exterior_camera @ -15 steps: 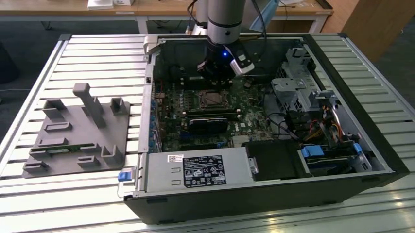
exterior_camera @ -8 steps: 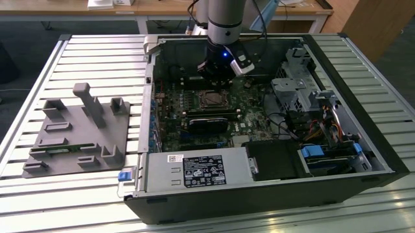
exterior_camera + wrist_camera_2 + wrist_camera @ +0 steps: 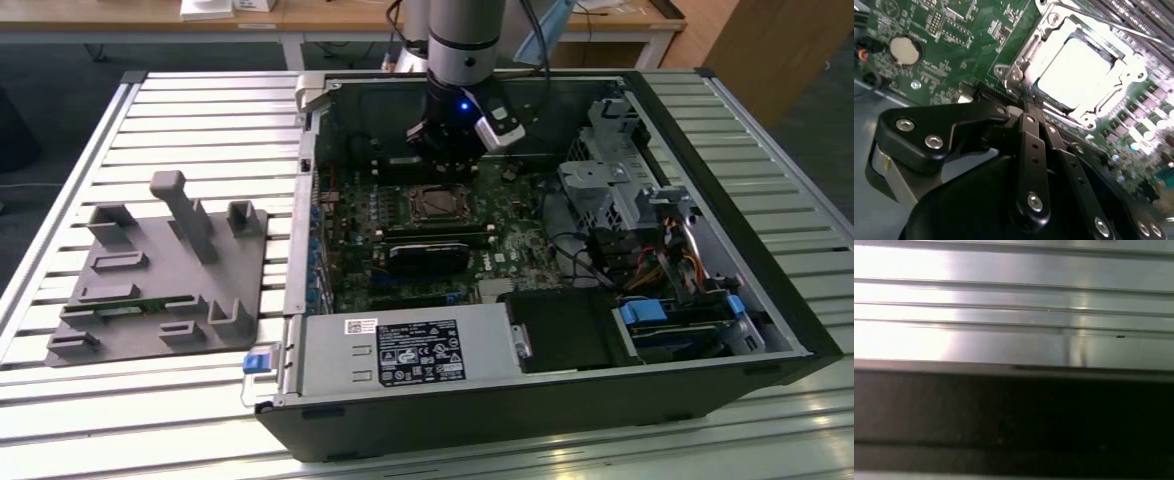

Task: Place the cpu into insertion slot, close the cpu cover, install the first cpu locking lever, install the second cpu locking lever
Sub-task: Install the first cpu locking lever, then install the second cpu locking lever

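- My black hand (image 3: 445, 150) hangs inside the open black computer case (image 3: 747, 290), low over the green circuit board (image 3: 521, 255).
- In the second wrist view my black metal fingers (image 3: 1031, 135) sit close together with nothing between them. The tips come to a point right at the near edge of the socket.
- The small square insertion slot with its silvery metal rim (image 3: 1016, 75) lies just past my fingertips in that view. In the exterior view the slot (image 3: 435, 203) sits just below my hand, toward the back of the case.
- The flat square cpu with a shiny grey top (image 3: 1074, 75) is already lying in the slot. Bright light makes its top look almost white.
- The thin silvery metal cpu cover with a square window (image 3: 1131, 75) lies flat around the cpu, so the cpu shows through the window.
- A thin silver wire lever (image 3: 1134, 30) runs along the far side of the socket from my hand. I cannot tell if it is hooked down.
- A round silver coin battery (image 3: 905, 50) sits on the green board, off to one side of my hand.
- The case rests on a counter made of long silver metal slats (image 3: 200, 110).
- A grey plastic tray with upright blocks (image 3: 154, 270) sits on the counter, well apart from my hand, on the exterior view's left.
- In the first wrist view there are silver slats (image 3: 1014, 305) beside a dark band.
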You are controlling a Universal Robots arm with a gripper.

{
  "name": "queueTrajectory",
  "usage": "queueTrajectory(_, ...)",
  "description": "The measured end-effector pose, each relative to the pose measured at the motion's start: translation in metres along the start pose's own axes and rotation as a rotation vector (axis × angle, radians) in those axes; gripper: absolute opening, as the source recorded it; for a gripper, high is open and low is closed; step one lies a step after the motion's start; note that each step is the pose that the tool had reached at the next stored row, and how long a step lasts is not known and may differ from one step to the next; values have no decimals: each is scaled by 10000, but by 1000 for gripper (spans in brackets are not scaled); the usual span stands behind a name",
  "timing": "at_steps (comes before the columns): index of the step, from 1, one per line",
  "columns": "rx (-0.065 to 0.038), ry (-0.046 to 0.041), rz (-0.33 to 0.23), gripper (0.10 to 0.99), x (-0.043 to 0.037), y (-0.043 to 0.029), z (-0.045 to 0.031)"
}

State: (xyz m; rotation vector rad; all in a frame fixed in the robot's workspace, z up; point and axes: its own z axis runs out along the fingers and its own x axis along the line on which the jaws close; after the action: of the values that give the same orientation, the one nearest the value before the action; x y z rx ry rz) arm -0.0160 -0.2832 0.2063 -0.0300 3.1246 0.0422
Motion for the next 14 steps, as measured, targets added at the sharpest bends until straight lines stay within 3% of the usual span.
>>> queueTrajectory(4, 4, 2, 0, 106, -1, 2, -76)
queueTrajectory(14, 6, 1, -1, 106, -1, -21, -75)
